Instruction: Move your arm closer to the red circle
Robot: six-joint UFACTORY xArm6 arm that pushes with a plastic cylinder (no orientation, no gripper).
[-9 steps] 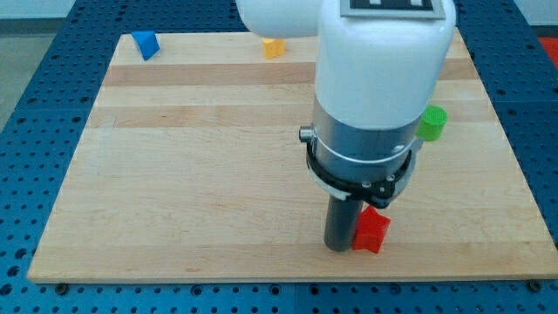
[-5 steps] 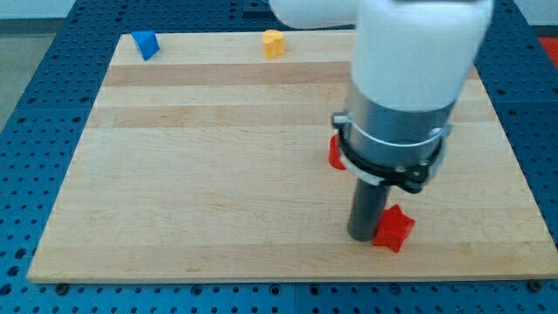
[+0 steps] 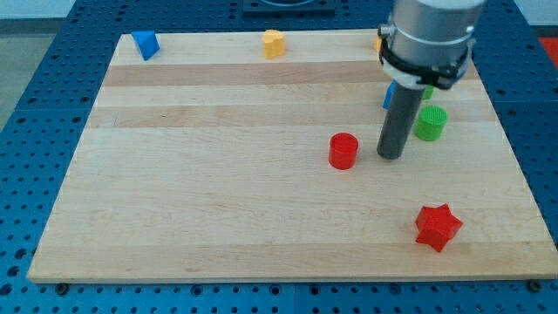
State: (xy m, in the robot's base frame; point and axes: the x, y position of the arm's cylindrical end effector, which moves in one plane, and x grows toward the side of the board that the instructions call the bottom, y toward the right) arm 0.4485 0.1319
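My tip (image 3: 390, 157) is resting on the board (image 3: 200, 174) just to the view's right of the red circle (image 3: 343, 150), apart from it.

The rod has no jaws and is touching no block. The green cylinder (image 3: 430, 122) is sitting just to its right, a blue block (image 3: 389, 94) is peeking out behind it, and the red star (image 3: 437, 227) is lying near the bottom right. A blue wedge (image 3: 145, 44) and an orange block (image 3: 274, 43) are sitting along the top edge.

My tip (image 3: 390, 157) sits on the surface (image 3: 200, 174). Red circle (image 3: 343, 151) just to its left, apart. Green cylinder (image 3: 430, 123) just right. Red star (image 3: 437, 228) below-right, well apart.
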